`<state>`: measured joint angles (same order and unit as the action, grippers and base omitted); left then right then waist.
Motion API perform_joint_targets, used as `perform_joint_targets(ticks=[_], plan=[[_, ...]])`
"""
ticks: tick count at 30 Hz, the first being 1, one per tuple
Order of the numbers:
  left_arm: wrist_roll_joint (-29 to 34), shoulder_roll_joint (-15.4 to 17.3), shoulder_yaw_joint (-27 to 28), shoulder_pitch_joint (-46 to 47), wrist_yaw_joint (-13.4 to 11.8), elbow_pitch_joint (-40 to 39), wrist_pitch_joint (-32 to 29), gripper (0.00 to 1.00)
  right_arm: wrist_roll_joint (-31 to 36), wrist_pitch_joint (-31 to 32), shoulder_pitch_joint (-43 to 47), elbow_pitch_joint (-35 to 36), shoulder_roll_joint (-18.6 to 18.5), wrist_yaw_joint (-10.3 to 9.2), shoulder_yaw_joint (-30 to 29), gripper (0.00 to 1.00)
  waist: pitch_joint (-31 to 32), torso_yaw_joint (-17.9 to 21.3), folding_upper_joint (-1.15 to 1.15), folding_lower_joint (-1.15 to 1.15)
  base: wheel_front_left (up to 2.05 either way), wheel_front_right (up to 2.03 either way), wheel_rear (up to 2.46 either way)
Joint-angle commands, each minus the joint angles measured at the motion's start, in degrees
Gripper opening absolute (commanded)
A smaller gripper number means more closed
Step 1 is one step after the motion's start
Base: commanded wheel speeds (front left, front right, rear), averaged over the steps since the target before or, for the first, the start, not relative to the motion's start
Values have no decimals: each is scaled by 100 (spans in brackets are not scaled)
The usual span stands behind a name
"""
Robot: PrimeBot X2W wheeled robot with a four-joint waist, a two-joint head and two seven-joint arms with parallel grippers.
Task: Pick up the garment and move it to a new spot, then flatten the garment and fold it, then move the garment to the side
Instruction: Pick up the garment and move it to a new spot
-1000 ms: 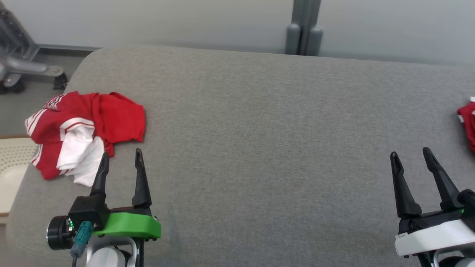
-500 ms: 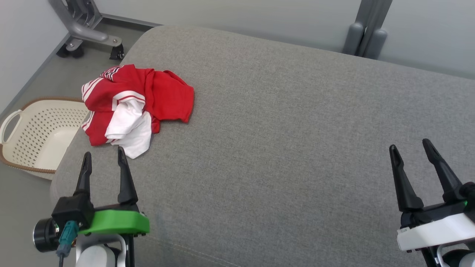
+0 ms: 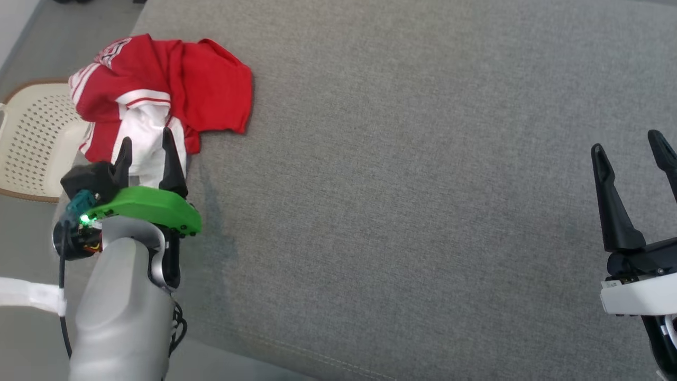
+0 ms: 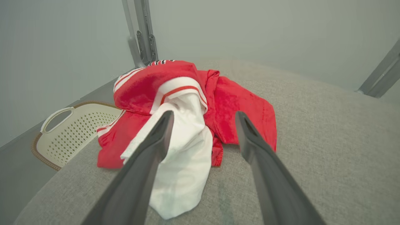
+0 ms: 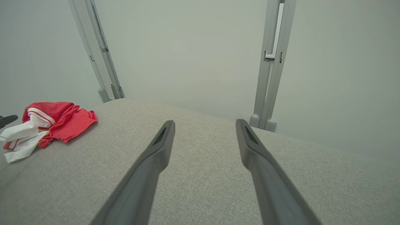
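While the grey cushion (image 3: 402, 185) stretches wide between the two arms, the crumpled red-and-white garment (image 3: 206, 84) lies heaped near its corner, directly ahead of the left gripper (image 3: 147, 136). Off the outer side of that gripper's left finger, past the cushion's edge, waits a pale perforated basket (image 3: 31, 137). The left gripper's fingers stand parted and hold nothing, their tips at the garment's near white fold (image 4: 184, 156); whether they touch cloth cannot be told. The right gripper (image 3: 627, 142), fingers likewise spread and holding nothing, hangs well apart from the heap. The likely hazard is a shallow pinch that takes only the loose white fold, so the red bulk would trail, unroll or slide off the nearby edge toward the basket; a deeper plunge could instead snag the cushion's weave. The bundle appears to run crosswise to the left fingers, its long axis passing from beyond one fingertip to beyond the other, with the white fold pointing back toward the tips.
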<state>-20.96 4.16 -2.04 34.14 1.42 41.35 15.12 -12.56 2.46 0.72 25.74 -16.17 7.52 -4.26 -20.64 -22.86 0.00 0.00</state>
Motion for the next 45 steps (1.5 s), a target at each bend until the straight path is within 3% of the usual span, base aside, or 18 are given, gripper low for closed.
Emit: perform_joint_targets(ticks=[1, 5, 9, 11, 15, 19, 27, 32, 38, 45], plan=[[-36, 81, 27, 319, 68, 360, 1, 100, -26, 20, -126, 32, -47, -7, -23, 100, -930, 483, 0, 0, 0, 0, 0], [-208, 192, 162, 882, 190, 1514, -4, 100, -45, -17, -235, 25, -87, -7, -42, 100, -1128, 610, 0, 0, 0, 0, 0], [-342, 277, 342, 1207, 125, 2130, -7, 100, -46, -57, -275, -26, -90, -7, -70, 100, -1201, 654, 0, 0, 0, 0, 0], [-363, 318, 428, 1230, 149, 2145, -11, 0, -31, -82, -304, -47, -88, -7, -82, 100, -1193, 669, 0, 0, 0, 0, 0], [-252, 459, 749, 909, 91, 1520, -2, 0, -5, -180, -356, -111, -52, -7, -32, 100, -1029, 687, 0, 0, 0, 0, 0], [119, 533, 1187, 273, 35, 324, 2, 0, 4, -330, -360, -308, 21, -7, 118, 100, -606, 753, 0, 0, 0, 0, 0], [822, 255, 1526, -1043, -27, -1741, 1, 0, -49, -636, -192, -777, 233, -7, 397, 100, 300, 962, 0, 0, 0, 0, 0], [1113, 114, 1286, -1690, -11, -2565, 2, 0, -81, -742, -40, -985, 389, -7, 486, 100, 707, 1125, 0, 0, 0, 0, 0], [1390, 3, 568, -2116, 156, -3355, -217, 0, -69, -860, 62, -1071, 566, -7, 478, 100, 877, 1576, 0, 0, 0, 0, 0], [1499, -74, -613, -1545, 438, -3527, -634, 0, -111, -985, -146, -1115, 707, -7, 550, 100, 474, 2593, 0, 0, 0, 0, 0]])
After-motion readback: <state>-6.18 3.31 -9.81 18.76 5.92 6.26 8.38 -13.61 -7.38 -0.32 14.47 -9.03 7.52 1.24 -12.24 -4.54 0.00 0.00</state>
